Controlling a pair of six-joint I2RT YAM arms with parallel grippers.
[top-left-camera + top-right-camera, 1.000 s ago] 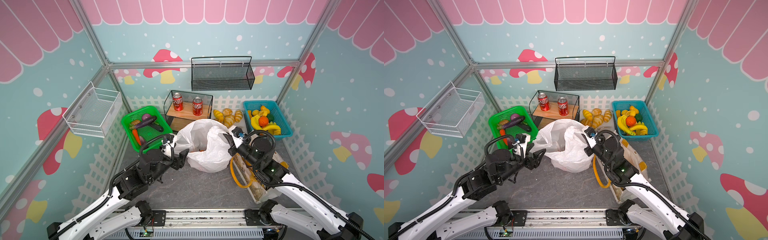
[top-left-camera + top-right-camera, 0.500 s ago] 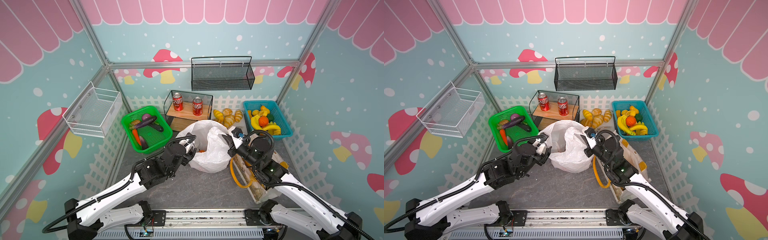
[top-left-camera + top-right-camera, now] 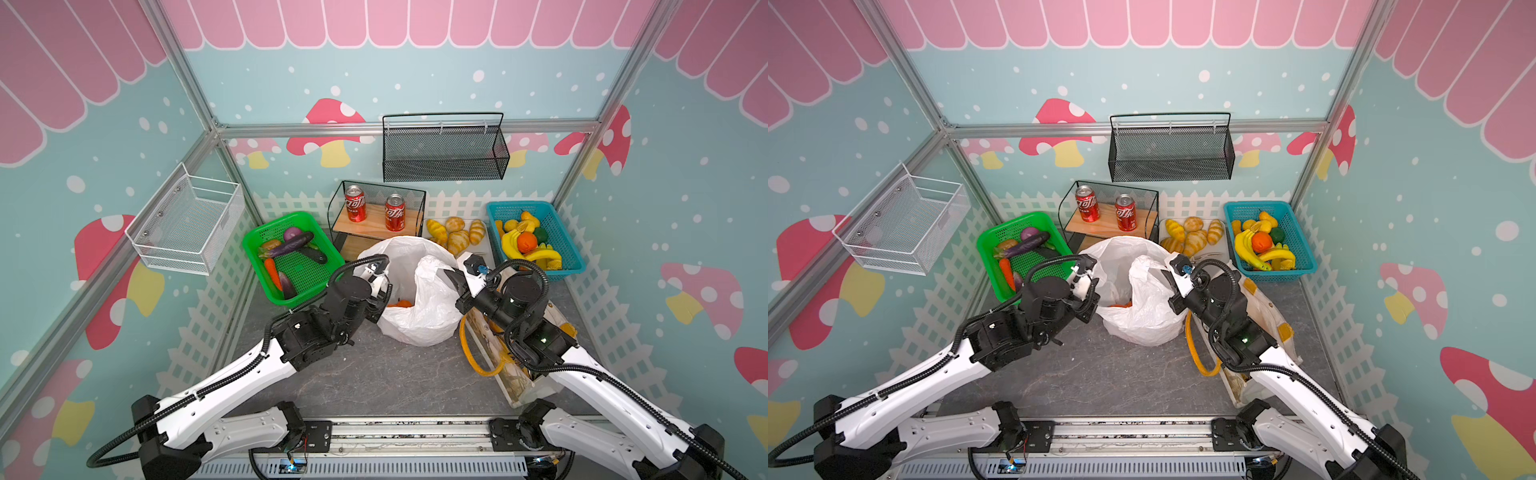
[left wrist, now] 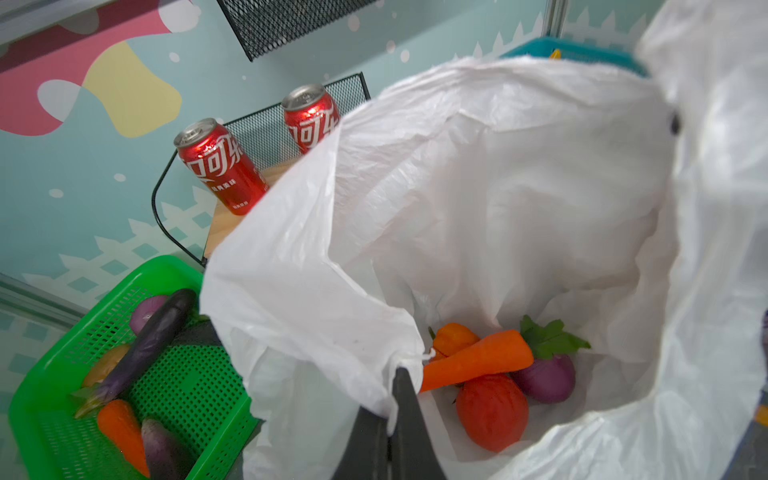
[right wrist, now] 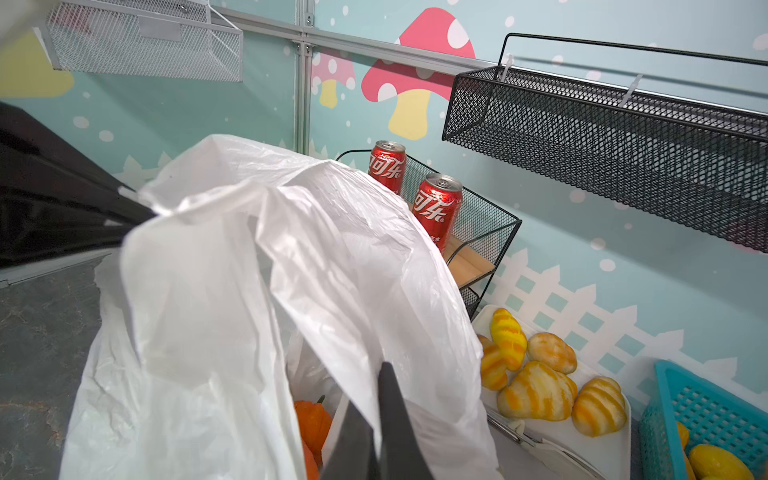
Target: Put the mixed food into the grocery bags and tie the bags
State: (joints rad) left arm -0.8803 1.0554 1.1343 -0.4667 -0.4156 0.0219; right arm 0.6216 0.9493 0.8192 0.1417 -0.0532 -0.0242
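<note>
**A:** So the white plastic bag point(image 3: 419, 309) is stood on the bench point(image 3: 374, 374) between the arms. The carrot point(image 4: 478, 359), purple onion point(image 4: 546, 378) and red piece point(image 4: 492, 413) are seen lying at its bottom. What can be messed up from here?

**B:** Only a thin fold of rim is pinched by the left tool point(image 4: 397, 384), which is clamped tight on it. The right tool point(image 5: 382, 378) is clamped on the opposite side. If they're pulled hard, the film can be torn or slipped out, or the bag tipped and the veg spilled.

**A:** Anything changed from a second ago?

**B:** Yep, the left tool was held apart, back by the green basket point(image 3: 305, 270). Now it's brought to the rim and closed. The right one is unchanged.
</note>
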